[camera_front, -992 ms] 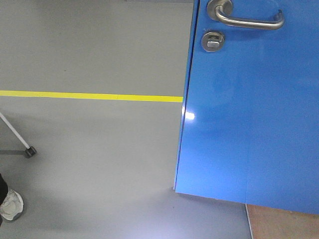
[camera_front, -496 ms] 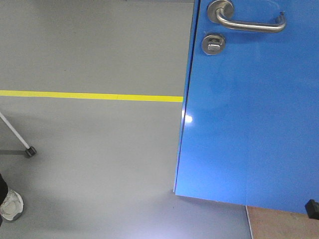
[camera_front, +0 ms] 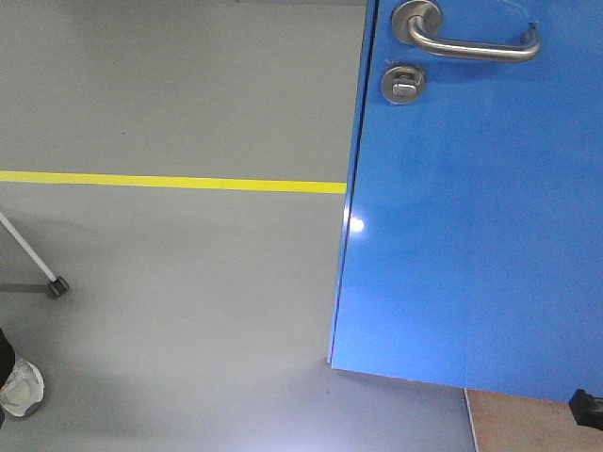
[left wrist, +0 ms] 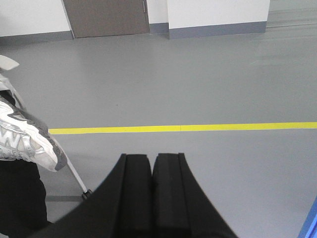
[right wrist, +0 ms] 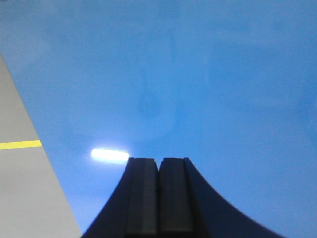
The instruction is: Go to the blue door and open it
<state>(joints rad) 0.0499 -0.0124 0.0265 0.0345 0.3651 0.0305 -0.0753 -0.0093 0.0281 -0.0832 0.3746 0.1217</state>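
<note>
Door position: blue door [camera_front: 471, 217] fills my front view's right half, free edge running top to bottom, lever handle [camera_front: 471, 40] high.
Nearer arm: right; its wrist view is all door panel.
Right hand [right wrist: 159, 198]: clenched, empty, contact unclear.
Left hand [left wrist: 152, 193]: clenched, empty, facing grey floor [left wrist: 198, 84].

glossy blue door [camera_front: 471, 207], grey floor [camera_front: 170, 94], yellow line [camera_front: 170, 182]

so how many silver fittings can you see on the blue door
2. The lever handle sits at the top of the blue door near its left edge, and the round lock is just below the handle's hub. Anything higher on the door is out of frame.
</note>
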